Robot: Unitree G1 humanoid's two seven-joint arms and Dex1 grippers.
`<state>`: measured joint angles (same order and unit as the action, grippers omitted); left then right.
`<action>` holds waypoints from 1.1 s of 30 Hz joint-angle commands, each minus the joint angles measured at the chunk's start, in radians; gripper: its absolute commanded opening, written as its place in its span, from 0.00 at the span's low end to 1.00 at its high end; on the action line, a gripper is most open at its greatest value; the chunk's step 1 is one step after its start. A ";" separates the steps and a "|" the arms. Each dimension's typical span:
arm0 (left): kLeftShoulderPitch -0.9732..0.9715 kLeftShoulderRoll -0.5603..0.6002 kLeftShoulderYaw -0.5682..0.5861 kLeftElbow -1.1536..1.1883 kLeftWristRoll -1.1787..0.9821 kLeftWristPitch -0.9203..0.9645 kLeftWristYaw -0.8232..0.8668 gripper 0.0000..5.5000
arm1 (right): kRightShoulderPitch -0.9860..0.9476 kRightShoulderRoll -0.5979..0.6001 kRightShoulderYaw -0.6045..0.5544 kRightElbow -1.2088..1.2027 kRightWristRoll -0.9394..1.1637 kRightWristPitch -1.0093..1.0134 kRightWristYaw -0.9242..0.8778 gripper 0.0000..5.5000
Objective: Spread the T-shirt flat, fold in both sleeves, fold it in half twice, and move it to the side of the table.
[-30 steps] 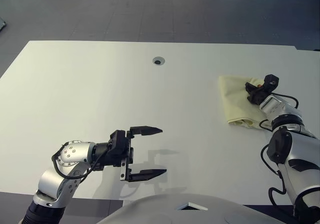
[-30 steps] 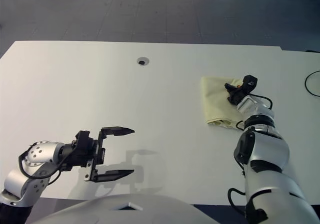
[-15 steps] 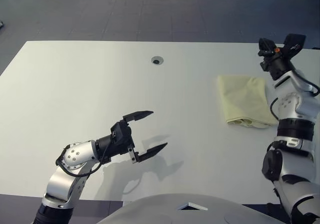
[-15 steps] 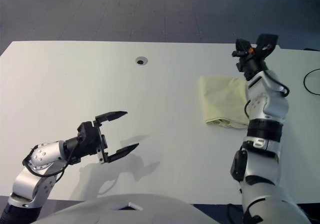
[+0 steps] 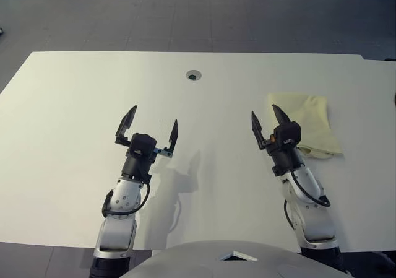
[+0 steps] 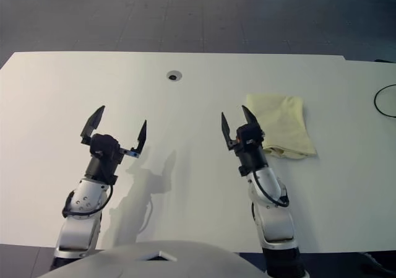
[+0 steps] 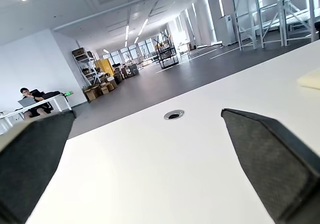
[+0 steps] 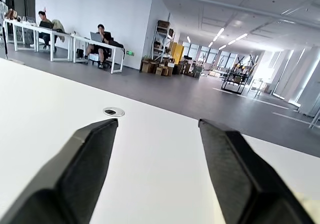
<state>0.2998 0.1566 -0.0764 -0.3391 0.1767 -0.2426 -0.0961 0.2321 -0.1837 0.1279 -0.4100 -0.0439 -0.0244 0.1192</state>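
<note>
On the right part of the white surface, the left eye view shows the folded pale-yellow fabric T-shirt lying flat just beside the right gripper, which is raised, fingers spread, holding nothing. The left gripper is likewise spread and empty. Left wrist view: the left gripper's dark fingers are wide apart, with a round cable hole showing between them. Right wrist view: the right gripper's dark fingers are parted.

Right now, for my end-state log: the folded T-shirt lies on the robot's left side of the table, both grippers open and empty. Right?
No. The left eye view shows the folded T-shirt on the robot's right side of the table; left gripper and right gripper are open and empty.
</note>
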 commanded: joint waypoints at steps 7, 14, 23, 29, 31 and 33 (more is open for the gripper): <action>-0.054 0.013 0.024 0.026 -0.019 -0.046 0.006 0.86 | 0.102 0.042 0.012 0.025 -0.003 -0.045 -0.018 0.84; -0.090 0.046 0.012 0.050 -0.068 -0.051 -0.070 0.73 | 0.151 0.083 -0.027 0.021 -0.007 -0.124 -0.070 0.98; -0.079 0.064 0.010 0.036 -0.061 -0.056 -0.090 0.98 | 0.172 0.085 -0.031 0.003 -0.004 -0.118 -0.066 0.98; -0.071 0.069 0.015 0.027 -0.063 -0.052 -0.093 0.98 | 0.184 0.099 -0.042 -0.006 0.002 -0.085 -0.080 0.98; -0.068 0.070 0.011 0.025 -0.061 -0.053 -0.095 0.98 | 0.188 0.109 -0.048 -0.010 0.002 -0.074 -0.091 0.98; -0.065 0.070 0.008 0.023 -0.061 -0.053 -0.097 0.98 | 0.189 0.112 -0.050 -0.012 0.002 -0.066 -0.093 0.98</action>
<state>0.2271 0.2172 -0.0654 -0.3004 0.1149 -0.2995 -0.1860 0.4142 -0.0799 0.0872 -0.4060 -0.0473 -0.1134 0.0325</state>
